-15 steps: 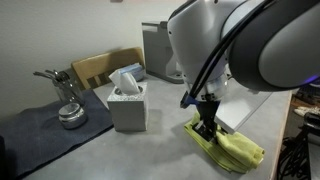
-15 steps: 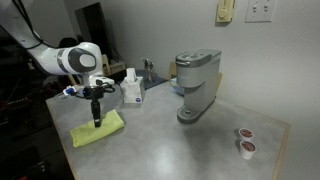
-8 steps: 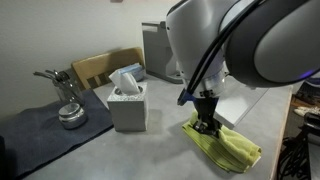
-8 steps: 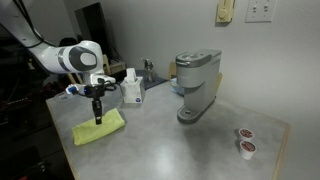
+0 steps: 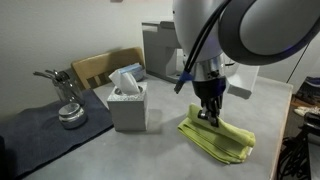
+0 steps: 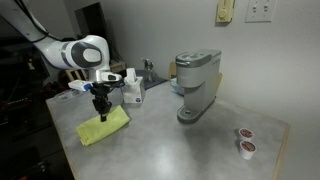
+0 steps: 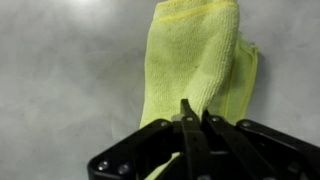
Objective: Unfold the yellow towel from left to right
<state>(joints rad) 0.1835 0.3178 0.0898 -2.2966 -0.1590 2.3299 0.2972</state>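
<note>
The yellow towel (image 5: 218, 139) lies folded on the grey table; it also shows in an exterior view (image 6: 104, 127) and in the wrist view (image 7: 190, 65). My gripper (image 5: 208, 116) is shut on one edge of the towel and lifts that edge a little off the table; in an exterior view it (image 6: 101, 114) hangs over the towel's upper end. In the wrist view the fingers (image 7: 192, 118) pinch the cloth, and the rest of the towel stretches away from them over the table.
A white tissue box (image 5: 127, 100) stands beside the towel. A metal pot (image 5: 70, 115) sits on a dark mat. A grey coffee machine (image 6: 194, 86) stands mid-table, with two small cups (image 6: 244, 141) to its right. A wooden chair (image 5: 100, 66) is behind.
The gripper has closed on the towel's edge and risen a little. The towel has shifted only a little.
</note>
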